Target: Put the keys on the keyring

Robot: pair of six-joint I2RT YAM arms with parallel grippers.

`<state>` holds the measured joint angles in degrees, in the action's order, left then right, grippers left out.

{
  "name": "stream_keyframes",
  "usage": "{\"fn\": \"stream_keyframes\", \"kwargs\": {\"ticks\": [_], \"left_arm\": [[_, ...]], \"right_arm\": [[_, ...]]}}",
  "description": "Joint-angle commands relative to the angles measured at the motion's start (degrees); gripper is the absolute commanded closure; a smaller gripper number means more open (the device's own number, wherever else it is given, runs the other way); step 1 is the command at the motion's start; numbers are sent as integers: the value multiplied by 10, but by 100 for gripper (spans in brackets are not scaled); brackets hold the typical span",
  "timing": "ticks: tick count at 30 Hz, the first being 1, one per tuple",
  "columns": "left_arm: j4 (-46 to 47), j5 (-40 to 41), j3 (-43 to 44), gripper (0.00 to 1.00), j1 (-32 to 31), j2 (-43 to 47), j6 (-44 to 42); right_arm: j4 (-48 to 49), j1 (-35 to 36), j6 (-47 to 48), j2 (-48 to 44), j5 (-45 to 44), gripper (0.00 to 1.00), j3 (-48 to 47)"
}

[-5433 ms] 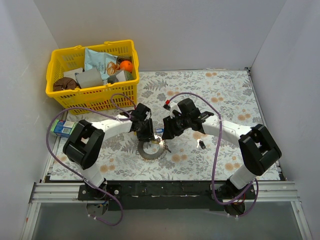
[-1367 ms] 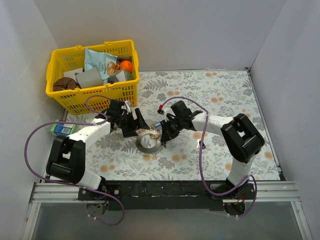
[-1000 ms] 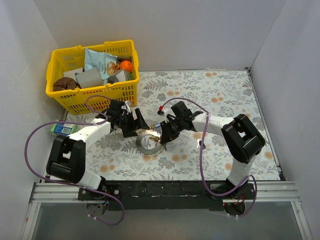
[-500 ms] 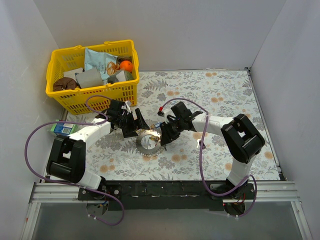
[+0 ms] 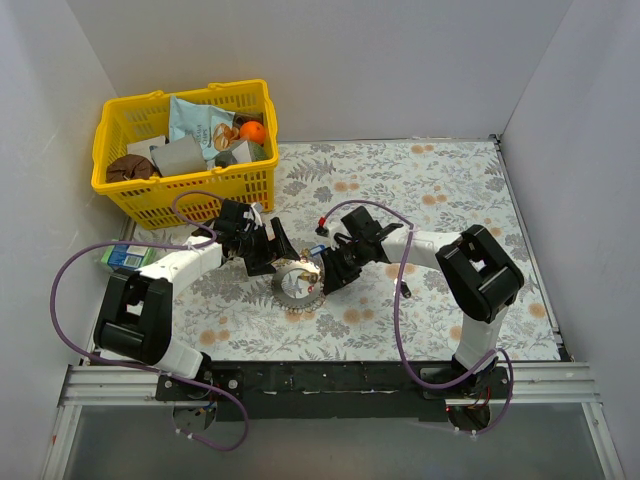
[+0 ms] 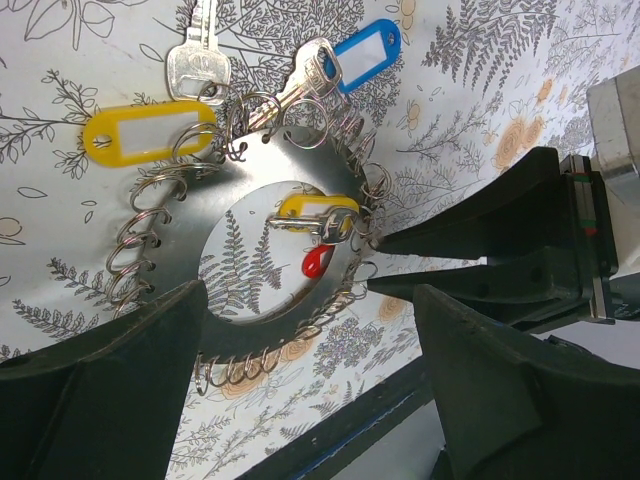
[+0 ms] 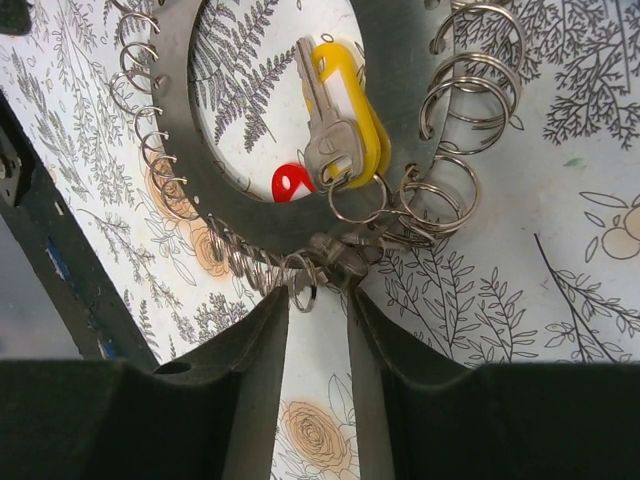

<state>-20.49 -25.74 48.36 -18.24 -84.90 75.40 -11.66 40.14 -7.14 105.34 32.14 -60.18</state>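
Observation:
The keyring [image 5: 297, 287] lies flat on the floral mat, a silver disc fringed with small split rings; it also shows in the left wrist view [image 6: 190, 215] and the right wrist view [image 7: 400, 90]. A yellow-tagged key [image 6: 150, 130], a blue-tagged key [image 6: 365, 45] and a bare silver key [image 6: 195, 65] sit at its rim. Another yellow-tagged key [image 7: 345, 95] and a red piece [image 7: 290, 183] lie in its hole. My left gripper [image 6: 308, 300] hovers over the ring, wide open and empty. My right gripper [image 7: 318, 295] is narrowly open, its tips at the ring's fringe.
A yellow basket [image 5: 185, 140] of odds and ends stands at the back left. A blue-green carton [image 5: 125, 257] lies at the mat's left edge. A small dark key [image 5: 402, 290] lies right of the right gripper. Purple cables loop beside both arms.
The right gripper has moved down onto the ring's right edge. Well earlier the left arm swung out to the left. It has held still over the last second.

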Motion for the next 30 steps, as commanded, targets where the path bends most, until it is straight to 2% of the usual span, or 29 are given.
{"fn": "stream_keyframes", "kwargs": {"ticks": [1, 7, 17, 20, 24, 30], "left_arm": [[5, -9, 8, 16, -1, 4, -6], [5, -7, 2, 16, -1, 8, -6], [8, -11, -2, 16, -1, 9, -5], [9, -10, -4, 16, -1, 11, -5], [9, -11, -6, 15, -1, 14, -4], [10, -10, -8, 15, -1, 16, -4]], "right_arm": [[9, 1, 3, -7, 23, 64, -3], [38, 1, -14, -20, 63, 69, 9], [38, 1, -20, -7, 49, 73, 16], [40, 1, -26, -1, 40, 77, 15], [48, 1, -35, 2, 49, 88, 13], [61, 1, -43, -2, 63, 88, 19]]}}
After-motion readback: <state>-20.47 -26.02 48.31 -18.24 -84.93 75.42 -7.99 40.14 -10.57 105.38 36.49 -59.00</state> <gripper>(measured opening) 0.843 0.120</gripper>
